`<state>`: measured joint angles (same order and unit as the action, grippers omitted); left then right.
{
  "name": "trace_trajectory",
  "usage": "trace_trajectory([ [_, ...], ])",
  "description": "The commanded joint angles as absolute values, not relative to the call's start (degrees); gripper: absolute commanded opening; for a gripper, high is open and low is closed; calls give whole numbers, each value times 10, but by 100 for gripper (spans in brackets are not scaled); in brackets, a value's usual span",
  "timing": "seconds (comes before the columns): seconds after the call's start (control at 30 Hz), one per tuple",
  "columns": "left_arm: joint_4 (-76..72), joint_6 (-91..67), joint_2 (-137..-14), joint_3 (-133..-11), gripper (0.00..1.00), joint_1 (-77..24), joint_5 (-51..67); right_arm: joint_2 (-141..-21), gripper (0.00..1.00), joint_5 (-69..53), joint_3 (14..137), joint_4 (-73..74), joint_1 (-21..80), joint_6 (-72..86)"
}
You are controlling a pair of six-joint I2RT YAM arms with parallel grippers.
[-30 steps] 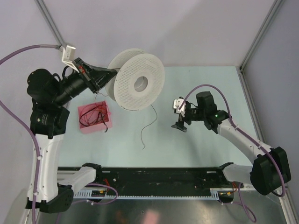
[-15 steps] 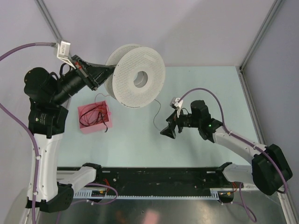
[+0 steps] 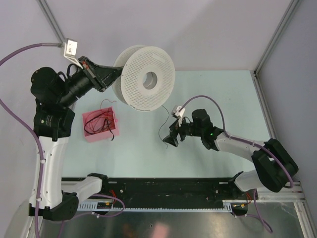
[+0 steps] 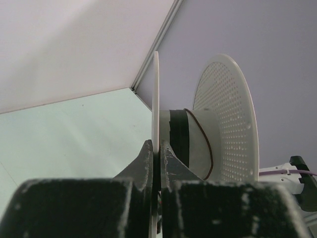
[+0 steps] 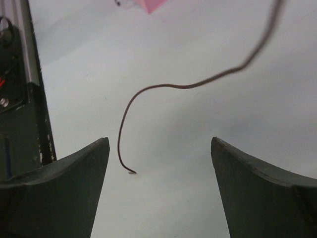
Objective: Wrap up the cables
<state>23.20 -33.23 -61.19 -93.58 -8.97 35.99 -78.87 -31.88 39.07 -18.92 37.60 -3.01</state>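
My left gripper [image 3: 117,75] is raised at the back left and shut on the far flange of the pale perforated spool [image 3: 134,87]. A dark red cable [image 4: 204,144] is wound loosely round the spool's core beside a black band. One thin cable [image 3: 164,121] hangs from the spool to the table. My right gripper [image 3: 171,141] is open, low over the table at that cable's free end. In the right wrist view the cable [image 5: 148,90] curls down between the two fingers, nearer the left one, and touches neither. More cables [image 3: 97,123] lie in a pink tray.
The pink tray [image 3: 88,136] sits on the table's left side below the spool. A black rail [image 3: 168,188] runs along the near edge between the arm bases. Grey walls close the back and right sides.
My right gripper has moved left and lower, up to the cable's free end. The left arm has turned the spool slightly, and the hanging cable has drawn up and shifted right.
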Motion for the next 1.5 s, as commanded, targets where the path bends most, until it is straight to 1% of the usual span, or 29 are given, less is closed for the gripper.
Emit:
trace_trajectory([
  [0.0,178,-357,-606,-965,0,-87,344,-818,86,-333,382,-236,426,-62],
  [0.13,177,-355,-605,-967,0,-86,338,-839,81,-317,366,-284,477,-56],
  [0.23,176,-345,-599,-969,0,-86,333,-855,67,-303,361,-301,489,-52],
  [0.27,176,-342,-597,-970,0,-87,329,-859,61,-297,360,-304,490,-50],
  [0.3,176,-339,-596,-970,0,-86,327,-861,51,-294,359,-306,490,-49],
  [0.37,177,-336,-591,-963,0,-85,317,-857,24,-283,359,-307,490,-47],
  [0.4,177,-335,-588,-955,0,-85,306,-849,12,-277,359,-305,491,-46],
  [0.43,177,-334,-585,-944,0,-85,291,-840,6,-273,359,-299,493,-45],
  [0.47,178,-334,-581,-931,0,-85,270,-828,3,-271,359,-286,498,-48],
  [0.6,190,-317,-572,-876,0,-85,159,-757,0,-272,359,-176,556,-110],
  [0.77,225,-302,-601,-826,0,-92,85,-655,0,-268,377,-44,649,-222],
  [0.9,256,-264,-631,-809,0,-149,-22,-608,0,-258,430,67,703,-311],
  [1.03,263,-234,-657,-769,0,-199,-107,-599,0,-243,502,145,742,-410],
  [1.13,263,-217,-675,-736,0,-222,-126,-611,0,-221,560,172,749,-474],
  [1.23,262,-204,-685,-710,0,-238,-126,-629,0,-208,614,180,733,-513],
  [1.37,260,-202,-689,-680,0,-267,-112,-657,0,-231,665,166,681,-553],
  [1.47,258,-204,-689,-662,0,-287,-80,-685,0,-252,695,147,641,-573],
])
